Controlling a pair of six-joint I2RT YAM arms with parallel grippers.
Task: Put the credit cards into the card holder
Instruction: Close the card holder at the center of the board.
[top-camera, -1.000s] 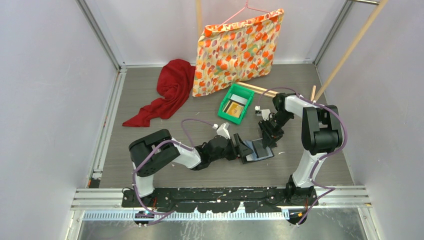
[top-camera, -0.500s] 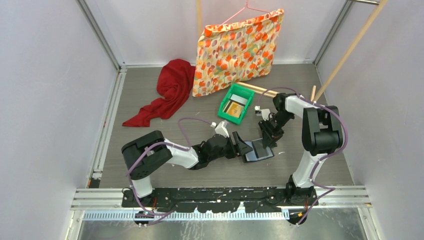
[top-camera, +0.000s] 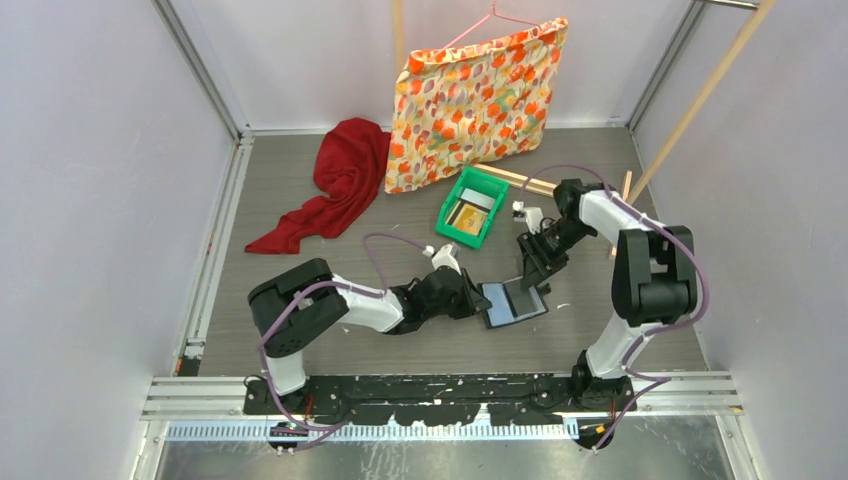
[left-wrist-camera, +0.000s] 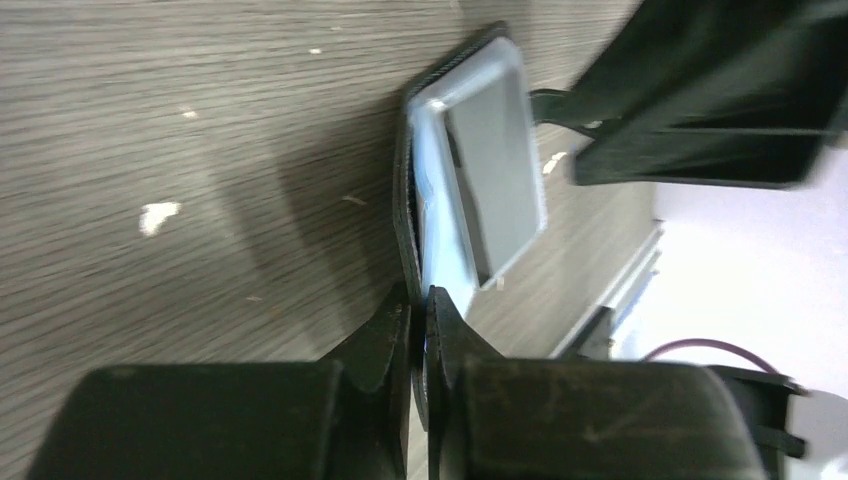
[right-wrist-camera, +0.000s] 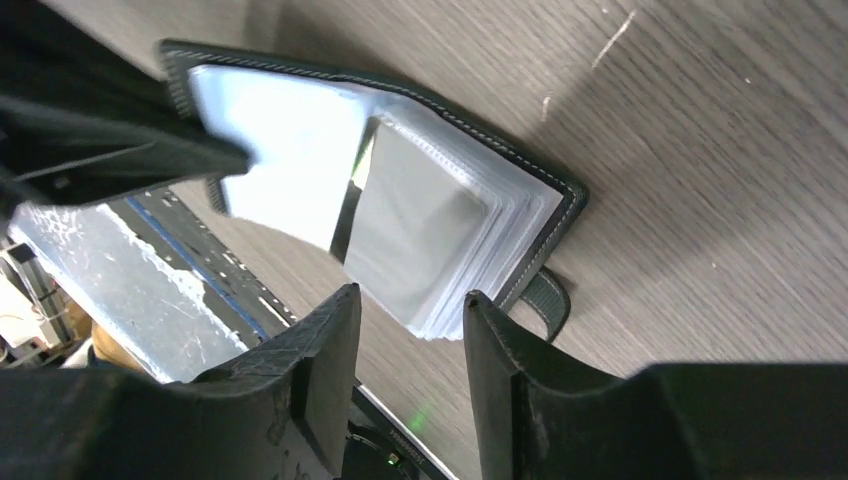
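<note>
The card holder (top-camera: 515, 302) lies open on the table, black cover down, shiny grey-blue pocket pages (right-wrist-camera: 420, 225) up. My left gripper (top-camera: 480, 297) is shut on its left cover edge; in the left wrist view the jaws (left-wrist-camera: 418, 312) pinch the black cover (left-wrist-camera: 405, 230). My right gripper (top-camera: 532, 268) hovers at the holder's far right side, open, with nothing between its fingers (right-wrist-camera: 408, 300). The snap tab (right-wrist-camera: 545, 300) pokes out beside it. Credit cards lie in the green tray (top-camera: 452, 196): a yellow-gold one (top-camera: 463, 217) and a white-grey one (top-camera: 479, 200).
A red cloth (top-camera: 338, 180) lies at the back left. A floral fabric bag (top-camera: 470, 95) hangs on a hanger at the back. A wooden slat (top-camera: 520, 180) lies behind the tray, and a wooden rod (top-camera: 700, 100) leans at the right wall.
My left gripper has closed on the holder's left cover edge. The right gripper has opened a little wider and its arm has shifted slightly right.
</note>
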